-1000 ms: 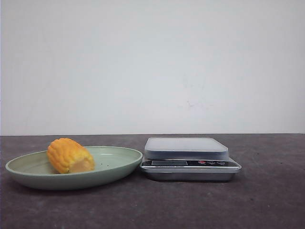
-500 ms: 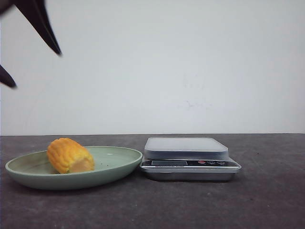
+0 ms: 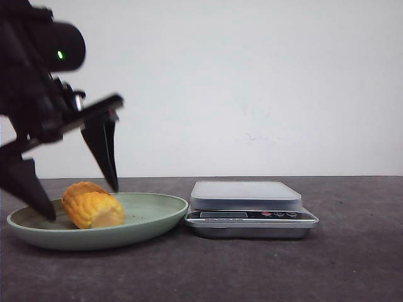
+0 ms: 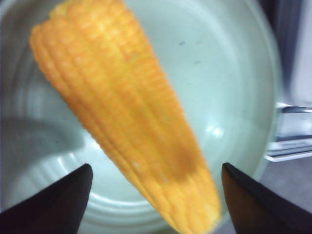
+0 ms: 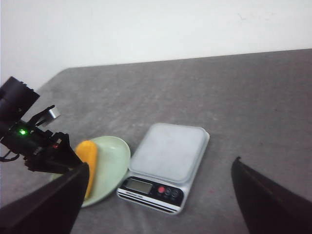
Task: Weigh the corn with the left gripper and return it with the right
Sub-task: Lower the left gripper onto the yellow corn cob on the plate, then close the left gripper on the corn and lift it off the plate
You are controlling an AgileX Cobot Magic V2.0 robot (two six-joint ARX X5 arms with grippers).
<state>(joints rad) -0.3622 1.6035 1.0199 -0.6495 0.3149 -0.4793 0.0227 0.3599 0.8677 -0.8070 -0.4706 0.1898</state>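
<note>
The corn [image 3: 92,205], a stubby yellow-orange cob piece, lies in the green plate [image 3: 157,220] at the left. My left gripper [image 3: 82,201] is open. Its two dark fingers straddle the corn just above the plate, one on each side, without touching it. In the left wrist view the corn [image 4: 131,112] lies diagonally between the open fingertips of that gripper [image 4: 156,168]. The scale [image 3: 245,195] stands just right of the plate with its platform bare. My right gripper [image 5: 161,163] is open and empty high above the scale [image 5: 170,153]. It is out of the front view.
The plate and scale stand side by side on a dark grey table [image 3: 352,264] before a white wall. The scale's display and buttons [image 5: 156,190] face the front edge. The left arm [image 5: 29,141] hangs over the plate's left side.
My left gripper has come down from the upper left corner to the plate and now straddles the corn. The corn, plate and scale have not moved.
</note>
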